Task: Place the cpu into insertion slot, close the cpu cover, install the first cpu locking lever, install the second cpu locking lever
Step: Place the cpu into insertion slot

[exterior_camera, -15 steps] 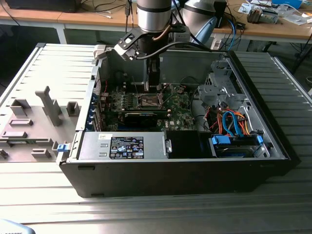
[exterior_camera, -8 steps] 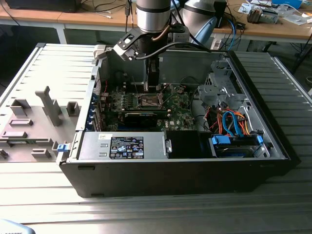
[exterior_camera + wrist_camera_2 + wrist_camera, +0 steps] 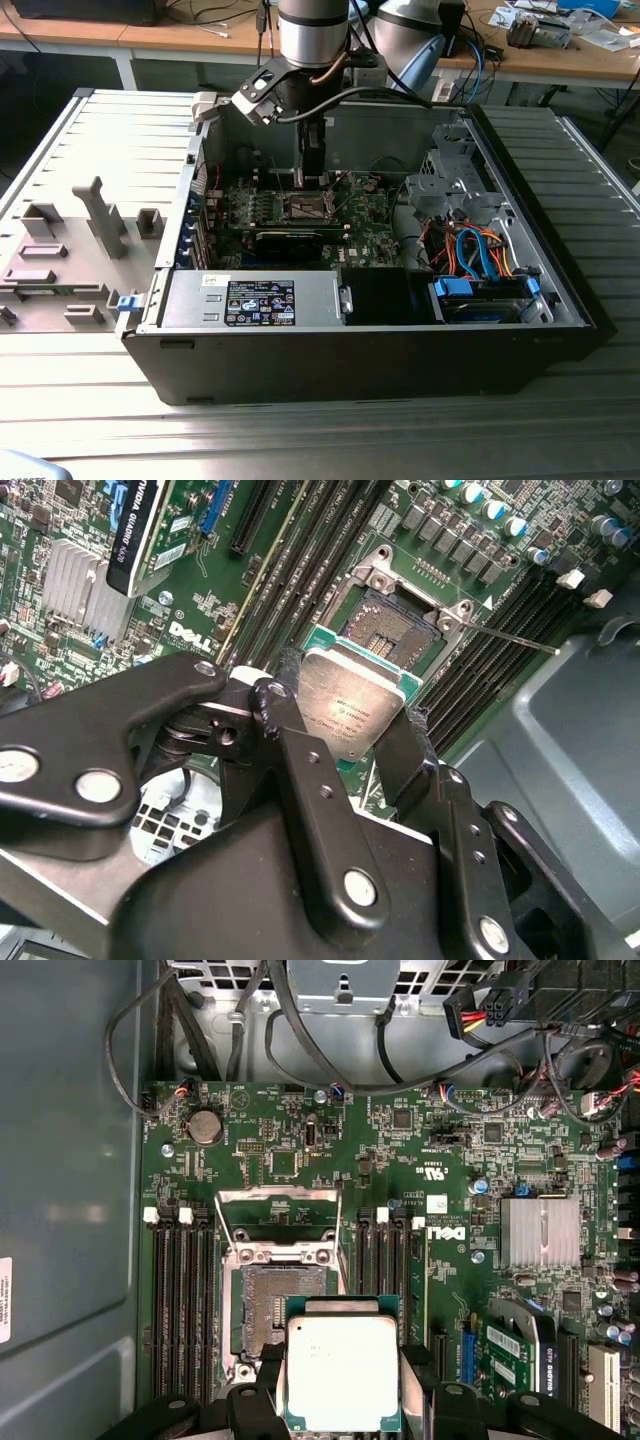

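1. Ribbed metal table [image 3: 300, 440] is carrying an open computer case [image 3: 360, 350] near its middle, with the green board [image 3: 300, 1130] lying flat inside it
2. Jaws are clamping the cpu [image 3: 342, 1370] by two opposite edges, with black fingers [image 3: 300, 770] pressing its green rim and the silver top facing the wrist cameras
3. The cpu is hanging close over the insertion slot [image 3: 272, 1305], apart from it and not yet seated; the slot is sitting near the board's middle, bare
4. The cpu cover [image 3: 280, 1210] is standing raised at the slot's edge, so the opening is looking free
5. The chip is looking light, stiff and flat, yet fragile: I am judging its edges the only safe hold, since tilting or sliding could be harming the slot's fine contacts
6. Room is looking tight: memory slots [image 3: 180, 1300] are flanking the slot on both sides, and a thin lever [image 3: 510, 638] is sticking out beside one corner
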`<state>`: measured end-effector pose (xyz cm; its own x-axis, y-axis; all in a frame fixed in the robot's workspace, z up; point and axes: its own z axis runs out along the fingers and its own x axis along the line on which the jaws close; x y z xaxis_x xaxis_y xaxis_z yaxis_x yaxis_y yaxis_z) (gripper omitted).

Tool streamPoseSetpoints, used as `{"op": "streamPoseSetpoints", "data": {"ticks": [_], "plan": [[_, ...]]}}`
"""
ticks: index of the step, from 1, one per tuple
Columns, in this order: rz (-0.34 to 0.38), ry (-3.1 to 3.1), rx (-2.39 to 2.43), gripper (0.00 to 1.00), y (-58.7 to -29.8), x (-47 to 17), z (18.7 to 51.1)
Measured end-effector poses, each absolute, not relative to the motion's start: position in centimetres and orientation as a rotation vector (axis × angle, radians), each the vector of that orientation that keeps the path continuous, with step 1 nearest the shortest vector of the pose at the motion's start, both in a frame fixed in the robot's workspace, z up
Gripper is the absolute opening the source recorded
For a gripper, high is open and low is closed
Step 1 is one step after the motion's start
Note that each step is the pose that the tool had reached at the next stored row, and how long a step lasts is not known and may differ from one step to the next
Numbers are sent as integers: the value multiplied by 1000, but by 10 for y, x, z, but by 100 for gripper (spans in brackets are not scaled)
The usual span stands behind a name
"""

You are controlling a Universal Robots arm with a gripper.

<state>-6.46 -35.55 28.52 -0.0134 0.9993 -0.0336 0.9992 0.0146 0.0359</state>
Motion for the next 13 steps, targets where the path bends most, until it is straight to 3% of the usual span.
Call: {"op": "streamPoseSetpoints", "data": {"ticks": [13], "plan": [[8,2204,2174,54,-355,-66,281]]}}
